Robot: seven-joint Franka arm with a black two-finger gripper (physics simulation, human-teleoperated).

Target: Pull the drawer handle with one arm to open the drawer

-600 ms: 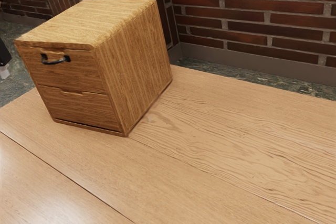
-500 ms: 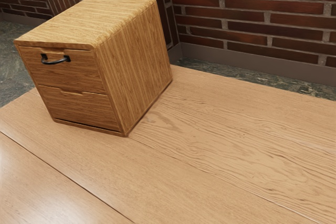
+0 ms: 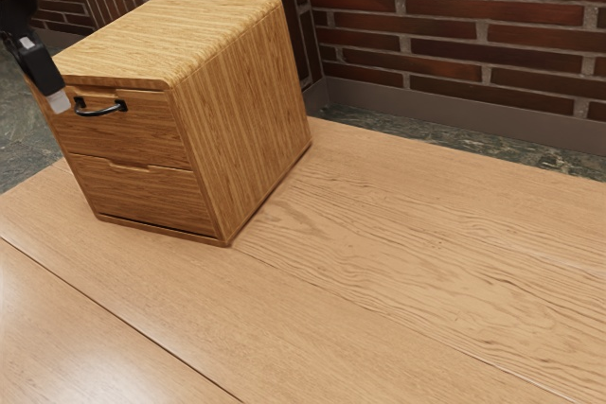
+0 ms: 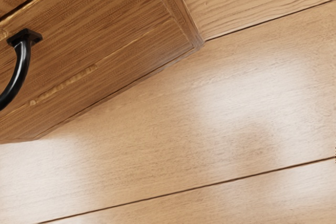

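A small wooden cabinet with two drawers stands at the back left of the table. The top drawer carries a black curved handle, and its front sits flush with the cabinet. The lower drawer has just a thin wooden ridge. My gripper comes down from the exterior view's upper left and hangs just left of the handle's left end, in front of the cabinet's top corner. In the wrist view the handle curves off the edge, against the drawer front.
The wooden table spreads wide to the exterior view's right and front of the cabinet. A red brick wall runs behind it, with a strip of dark stone floor past the table's left edge.
My hand has come into the exterior view from the upper left and now hangs beside the handle; half a second ago it was out of sight. The cabinet and drawers have not moved.
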